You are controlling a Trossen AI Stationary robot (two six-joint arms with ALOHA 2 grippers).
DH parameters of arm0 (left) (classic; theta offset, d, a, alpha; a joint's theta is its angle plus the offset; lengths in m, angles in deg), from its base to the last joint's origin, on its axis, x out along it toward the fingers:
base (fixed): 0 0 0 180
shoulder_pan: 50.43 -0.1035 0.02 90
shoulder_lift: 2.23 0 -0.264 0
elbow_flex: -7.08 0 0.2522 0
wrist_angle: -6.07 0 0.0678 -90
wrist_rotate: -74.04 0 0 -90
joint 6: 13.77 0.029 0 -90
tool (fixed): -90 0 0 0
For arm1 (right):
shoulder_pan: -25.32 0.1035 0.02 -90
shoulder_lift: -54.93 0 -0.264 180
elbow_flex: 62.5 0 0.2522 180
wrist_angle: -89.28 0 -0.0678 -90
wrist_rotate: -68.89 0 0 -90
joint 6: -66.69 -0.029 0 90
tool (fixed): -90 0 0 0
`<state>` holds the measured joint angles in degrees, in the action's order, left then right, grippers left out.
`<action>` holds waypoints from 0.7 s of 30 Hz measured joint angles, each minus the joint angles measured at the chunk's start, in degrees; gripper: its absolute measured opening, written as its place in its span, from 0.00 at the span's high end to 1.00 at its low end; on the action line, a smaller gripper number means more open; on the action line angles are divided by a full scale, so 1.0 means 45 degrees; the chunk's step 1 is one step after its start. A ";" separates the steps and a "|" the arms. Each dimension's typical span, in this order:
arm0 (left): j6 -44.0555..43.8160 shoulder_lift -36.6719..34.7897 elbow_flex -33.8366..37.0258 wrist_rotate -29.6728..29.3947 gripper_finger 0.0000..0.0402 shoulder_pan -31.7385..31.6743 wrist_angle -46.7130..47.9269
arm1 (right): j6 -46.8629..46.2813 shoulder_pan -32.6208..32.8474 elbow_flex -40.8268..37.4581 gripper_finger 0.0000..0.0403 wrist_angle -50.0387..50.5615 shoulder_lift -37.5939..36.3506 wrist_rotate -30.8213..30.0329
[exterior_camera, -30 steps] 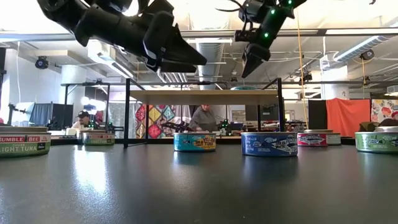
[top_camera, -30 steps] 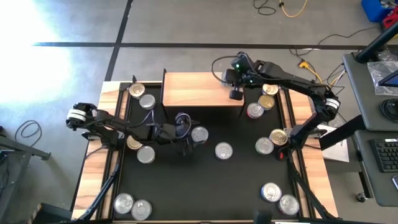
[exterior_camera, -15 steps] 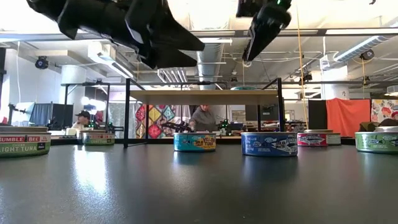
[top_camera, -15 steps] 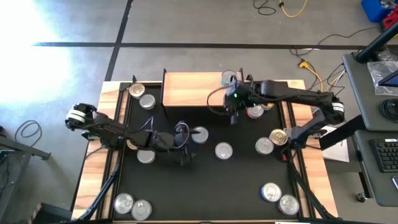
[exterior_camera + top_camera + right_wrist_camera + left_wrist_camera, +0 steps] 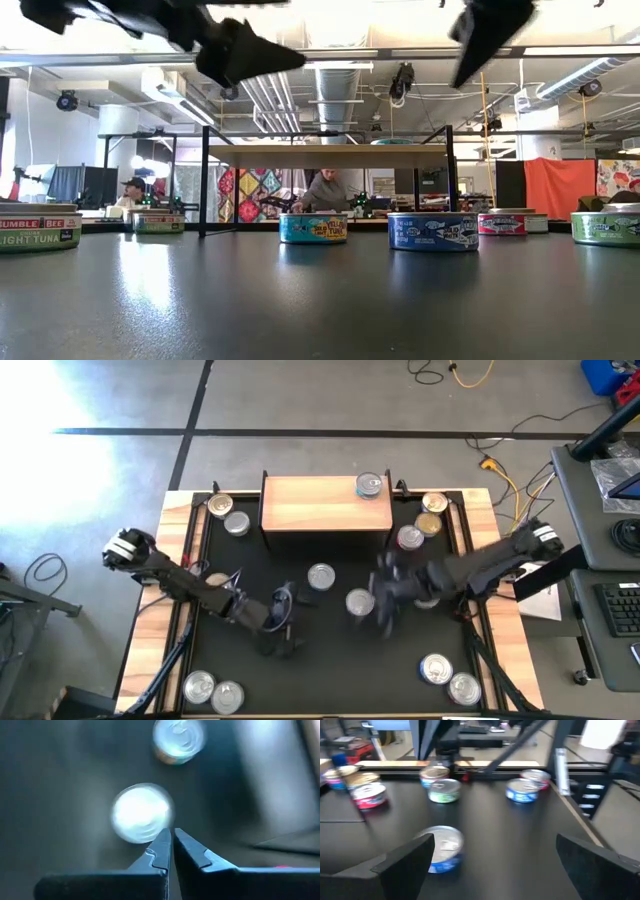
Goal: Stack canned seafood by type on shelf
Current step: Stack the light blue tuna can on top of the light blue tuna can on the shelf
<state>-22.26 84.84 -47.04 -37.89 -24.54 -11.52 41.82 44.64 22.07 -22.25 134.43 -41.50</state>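
Observation:
The shelf (image 5: 320,505) stands at the table's far side with one silver-lidded can (image 5: 369,484) on its right end. Other cans lie spread over the black table; two sit near the middle (image 5: 321,576) (image 5: 359,601). My right gripper (image 5: 384,600) (image 5: 171,839) is shut and hovers above the table just right of the middle can (image 5: 142,813), touching nothing. My left gripper (image 5: 284,632) (image 5: 495,865) stands open above the table's near-left part, pointing toward the right, with a blue-sided can (image 5: 443,848) ahead of one finger. In the low view both grippers (image 5: 250,55) (image 5: 490,30) hang high.
Cans cluster at the far left (image 5: 228,515), the far right (image 5: 425,523), the near left (image 5: 213,690) and the near right (image 5: 450,678). Wooden planks (image 5: 165,610) border the black mat. People show in the room beyond the shelf (image 5: 325,190).
My right gripper, still shut, has swung away from the shelf's right end toward the near edge, down over the middle of the table. The silver can stays on the shelf. My left gripper, still open, has swung toward the near edge.

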 joint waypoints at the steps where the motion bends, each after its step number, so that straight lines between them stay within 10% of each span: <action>1: 0.0000 0.0000 0.0000 0.0000 0.00 0.0257 0.0000 | -0.0814 0.0613 -0.0287 0.97 -0.0284 0.0129 -0.0118; 11: -0.0980 -0.0029 0.0005 -0.1134 0.00 0.2945 0.1511 | -0.5925 0.3867 -0.1107 0.97 -0.3947 0.2376 -0.0476; 21: -0.4409 -0.1527 0.0019 -0.2927 0.00 0.5132 0.6813 | -0.4800 0.3877 0.1921 0.97 -0.4020 0.5577 -0.1007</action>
<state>-42.10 77.97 -46.95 -51.06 -1.45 19.14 20.22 62.09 30.72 -40.34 159.53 -46.03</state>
